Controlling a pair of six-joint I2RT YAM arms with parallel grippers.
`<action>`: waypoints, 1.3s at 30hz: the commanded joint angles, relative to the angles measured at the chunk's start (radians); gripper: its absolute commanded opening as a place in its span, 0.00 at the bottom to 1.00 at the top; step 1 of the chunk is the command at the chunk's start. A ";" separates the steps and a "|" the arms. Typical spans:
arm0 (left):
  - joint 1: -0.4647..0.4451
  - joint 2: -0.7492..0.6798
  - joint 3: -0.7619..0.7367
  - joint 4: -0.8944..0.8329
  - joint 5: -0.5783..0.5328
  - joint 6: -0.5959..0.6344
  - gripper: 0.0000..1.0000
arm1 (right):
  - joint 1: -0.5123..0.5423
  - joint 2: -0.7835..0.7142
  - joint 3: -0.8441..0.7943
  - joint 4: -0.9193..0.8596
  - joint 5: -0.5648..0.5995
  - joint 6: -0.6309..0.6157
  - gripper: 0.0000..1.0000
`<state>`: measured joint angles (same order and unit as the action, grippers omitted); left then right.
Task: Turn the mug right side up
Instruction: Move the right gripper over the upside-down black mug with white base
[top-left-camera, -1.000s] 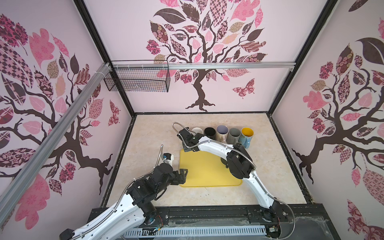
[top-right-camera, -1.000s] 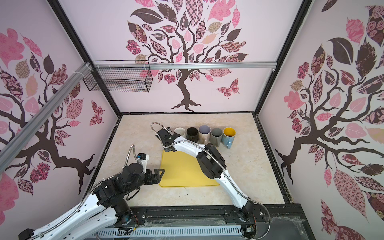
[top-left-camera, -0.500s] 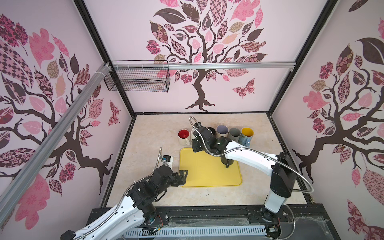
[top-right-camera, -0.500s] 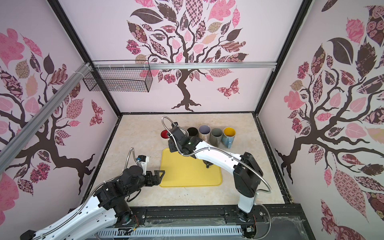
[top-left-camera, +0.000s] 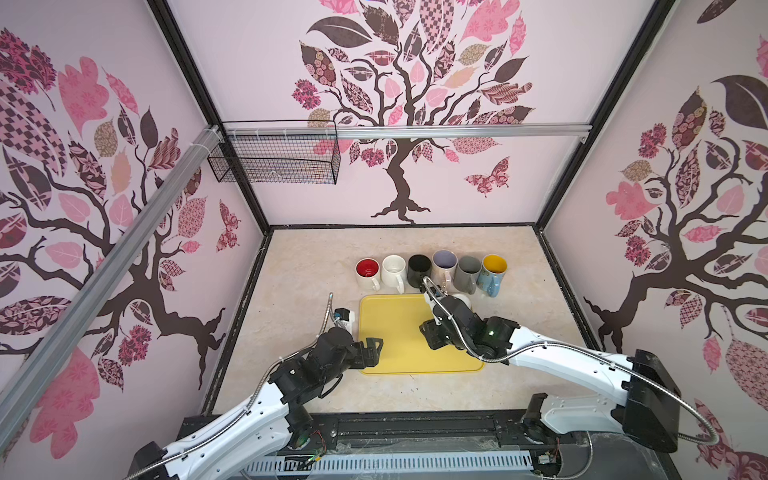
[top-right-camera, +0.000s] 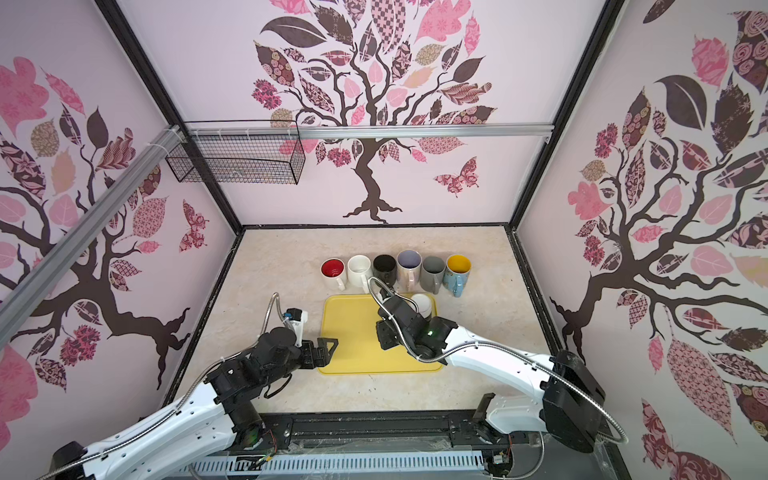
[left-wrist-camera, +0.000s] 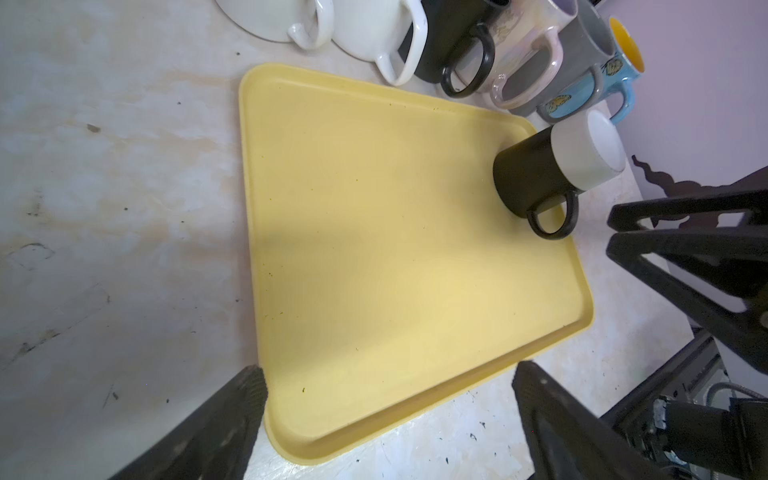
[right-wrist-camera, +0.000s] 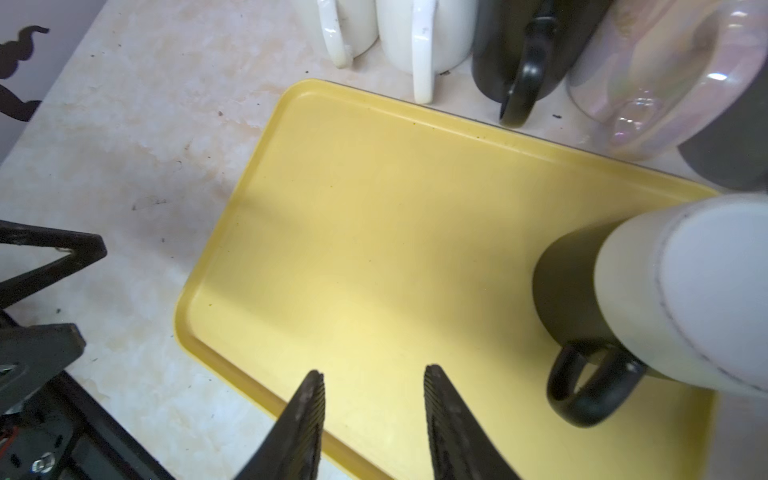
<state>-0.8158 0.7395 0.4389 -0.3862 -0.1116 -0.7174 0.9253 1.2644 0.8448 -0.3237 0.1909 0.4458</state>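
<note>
Mug (left-wrist-camera: 557, 166) sits upside down in the far right corner of the yellow tray (top-left-camera: 390, 332); the right gripper (right-wrist-camera: 374, 374) has come back from the red mug (top-left-camera: 367, 272) in the row and hangs beside it, jaws partly open, empty; the left gripper (left-wrist-camera: 386, 374) waits wide open at the tray's near left edge; this mug's flip comes next.

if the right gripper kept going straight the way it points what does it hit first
Most likely the bare floor of the yellow tray: the right gripper, jaws apart and empty, angles down at it. The upside-down mug stands off that line. Depth is uncertain.
</note>
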 joint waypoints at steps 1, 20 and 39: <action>0.006 0.048 0.002 0.089 0.030 0.020 0.96 | -0.001 -0.034 0.006 -0.057 0.129 0.015 0.46; 0.006 0.082 -0.003 0.189 0.077 0.012 0.96 | -0.180 -0.001 0.021 -0.150 0.061 0.185 0.39; 0.006 0.049 -0.016 0.176 0.066 0.012 0.96 | -0.255 0.135 -0.085 -0.051 0.084 0.191 0.37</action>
<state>-0.8158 0.7956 0.4389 -0.2203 -0.0402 -0.7116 0.6800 1.3716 0.7639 -0.3973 0.2600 0.6319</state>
